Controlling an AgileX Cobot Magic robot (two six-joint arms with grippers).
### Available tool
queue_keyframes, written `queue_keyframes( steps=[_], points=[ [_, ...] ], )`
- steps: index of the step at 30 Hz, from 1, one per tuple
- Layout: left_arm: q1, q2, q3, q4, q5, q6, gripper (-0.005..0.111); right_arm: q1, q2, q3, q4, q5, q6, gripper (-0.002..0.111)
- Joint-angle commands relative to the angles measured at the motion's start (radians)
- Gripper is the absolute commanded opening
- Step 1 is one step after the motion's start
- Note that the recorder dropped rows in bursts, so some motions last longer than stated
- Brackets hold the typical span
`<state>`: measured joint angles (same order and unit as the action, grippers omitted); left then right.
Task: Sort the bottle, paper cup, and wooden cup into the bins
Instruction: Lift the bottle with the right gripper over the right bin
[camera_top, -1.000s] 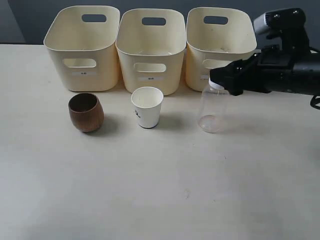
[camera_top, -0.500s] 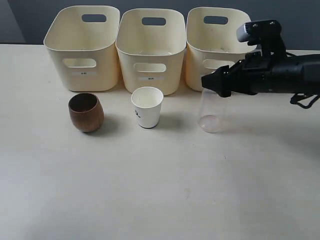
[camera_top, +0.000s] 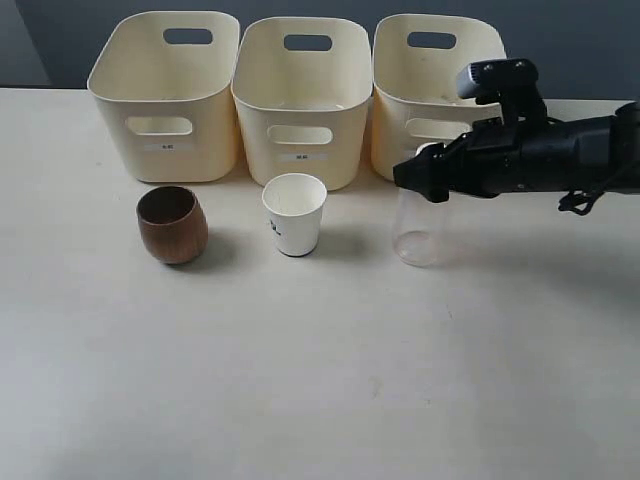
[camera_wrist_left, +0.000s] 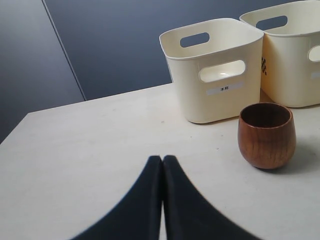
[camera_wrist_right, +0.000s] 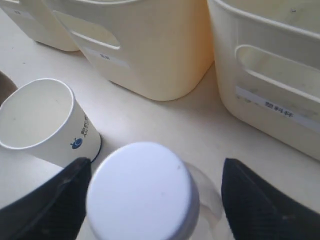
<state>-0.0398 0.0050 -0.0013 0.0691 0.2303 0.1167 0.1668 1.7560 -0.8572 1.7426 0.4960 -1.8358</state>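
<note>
Three things stand on the table, none yet sorted: the wooden cup at the left, the paper cup in the middle and the bottle at the right. Each is just in front of one of the bins, and none of them shows inside. Your right gripper straddles the bottle's white cap, jaws wide, not gripping. Your left gripper is pinched together on nothing, well away from the wooden cup. All three drops are left.

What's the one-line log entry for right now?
bottle: upright on table | right gripper: open, straddling its cap | left gripper: shut, empty | paper cup, wooden cup: upright on table | sorted: none
</note>
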Motion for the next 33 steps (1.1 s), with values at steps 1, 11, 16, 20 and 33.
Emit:
queue_keyframes(
  steps=[1,11,16,20,33],
  points=[
    [-0.003,-0.005,0.001,0.0,-0.004,-0.002,0.0,0.003,0.002,-0.007,0.002,0.003,-0.001,0.062],
    [-0.003,-0.005,0.001,0.0,-0.005,-0.002,0.0,0.003,0.002,-0.037,0.002,0.012,0.005,0.0],
    [-0.003,-0.005,0.001,0.0,-0.005,-0.002,0.0,0.003,0.002,-0.121,0.002,0.012,0.042,0.0],
    [-0.003,-0.005,0.001,0.0,-0.005,-0.002,0.0,0.003,0.0,-0.196,0.002,-0.04,0.057,0.0],
    [-0.003,-0.005,0.001,0.0,-0.005,-0.002,0.0,0.003,-0.09,-0.32,0.002,-0.101,0.109,0.0]
  ],
)
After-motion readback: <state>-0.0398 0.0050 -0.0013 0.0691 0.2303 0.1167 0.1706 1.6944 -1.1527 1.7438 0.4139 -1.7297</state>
